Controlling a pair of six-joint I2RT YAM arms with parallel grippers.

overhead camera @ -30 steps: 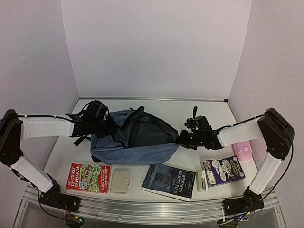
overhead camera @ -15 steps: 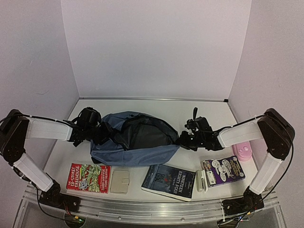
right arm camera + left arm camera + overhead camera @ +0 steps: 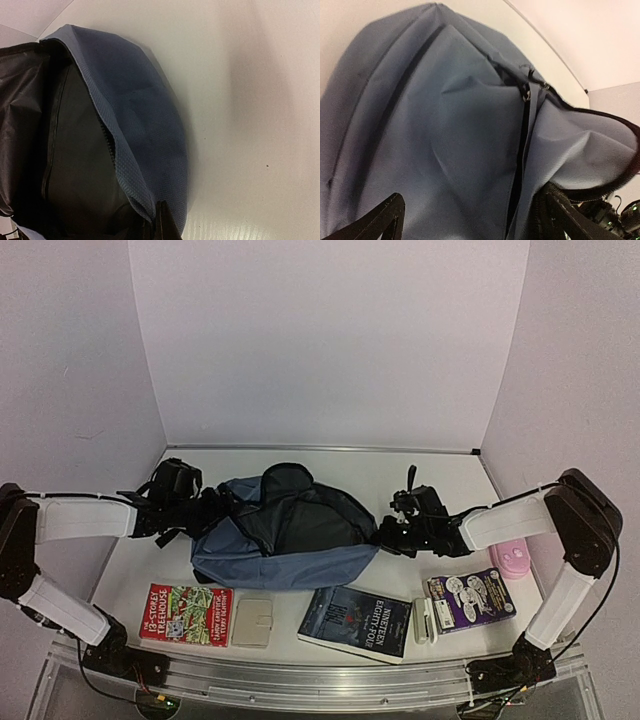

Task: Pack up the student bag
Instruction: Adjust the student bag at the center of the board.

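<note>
Likely a lab test booth: blank white walls enclose the table.

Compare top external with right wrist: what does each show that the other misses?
Only top external: the left gripper, open at the left end of the student bag, the Treehouse book, the pink pencil case. Only right wrist: the woven texture of the blue rim, close up. Both: the dark lining, the right gripper pinching that rim, the white table.

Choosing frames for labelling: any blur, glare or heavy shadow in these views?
Top external: even light, sharp, soft shadow beneath the bag. Left wrist: fabric very close, slightly soft. Right wrist: bag interior nearly black, table bright with faint sheen at the bottom.
</note>
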